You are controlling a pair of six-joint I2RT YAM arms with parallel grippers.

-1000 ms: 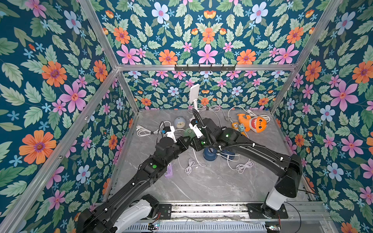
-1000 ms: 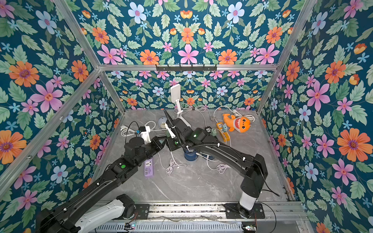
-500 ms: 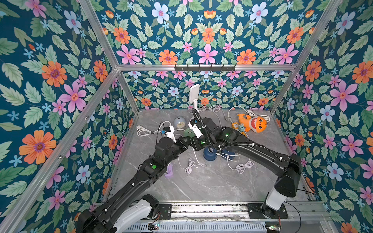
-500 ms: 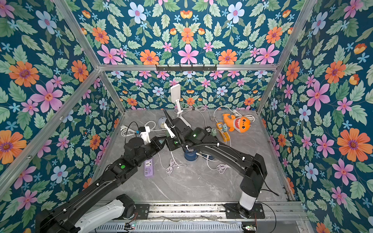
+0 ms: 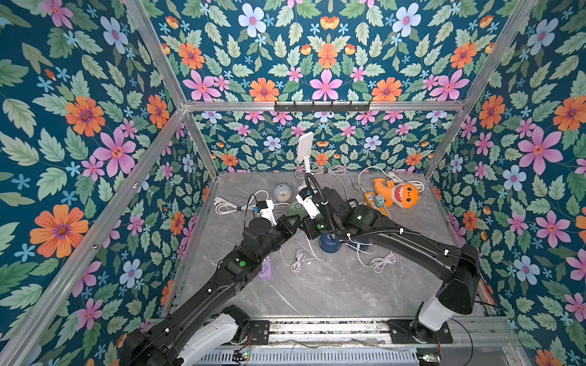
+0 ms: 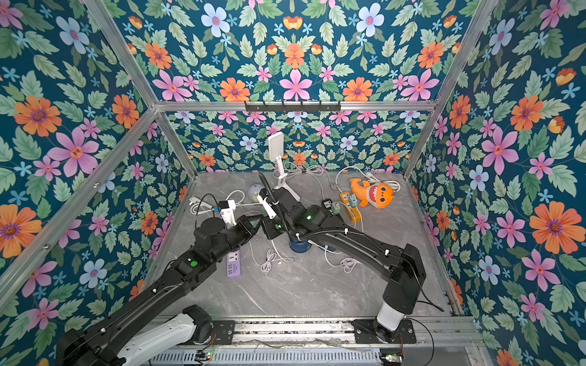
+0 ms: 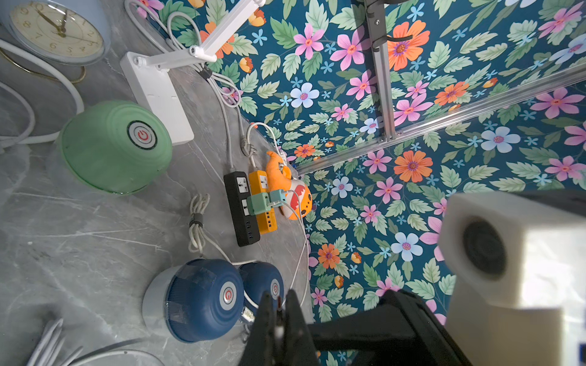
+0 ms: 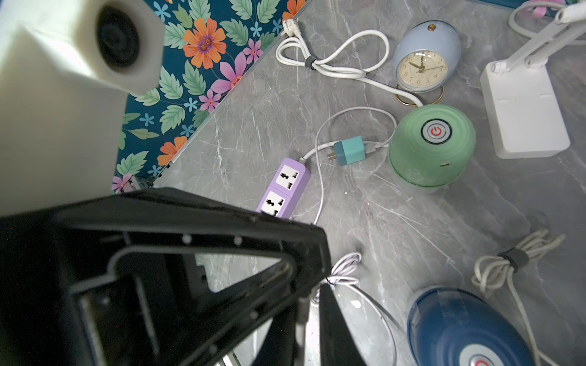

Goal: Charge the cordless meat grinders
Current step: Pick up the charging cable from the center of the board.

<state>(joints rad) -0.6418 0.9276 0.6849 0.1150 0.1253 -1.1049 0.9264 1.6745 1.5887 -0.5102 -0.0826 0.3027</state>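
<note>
A pale green grinder (image 8: 431,145) stands near the clock, also in a top view (image 5: 296,207). Two navy grinders (image 7: 196,298) (image 7: 263,282) stand side by side, partly under my right arm in a top view (image 5: 328,245). Both grippers meet tip to tip above the table, between the green and navy units. My left gripper (image 7: 279,301) is shut on the thin end of a white cable. My right gripper (image 8: 309,304) has that cable between its jaws, which stand a narrow gap apart. The left gripper's body hides one of its fingertips.
A purple power strip (image 8: 287,187) lies by a loose teal adapter (image 8: 348,152). Black (image 7: 241,206) and orange (image 7: 263,196) strips hold plugged adapters. Clock (image 8: 425,60), white lamp base (image 8: 523,111), orange plush (image 5: 399,193) and cable coils (image 5: 298,260) (image 5: 383,261) lie around.
Both arms have stayed almost where they were, grippers tip to tip. The right gripper's jaws have narrowed around the cable end that the left gripper holds.
</note>
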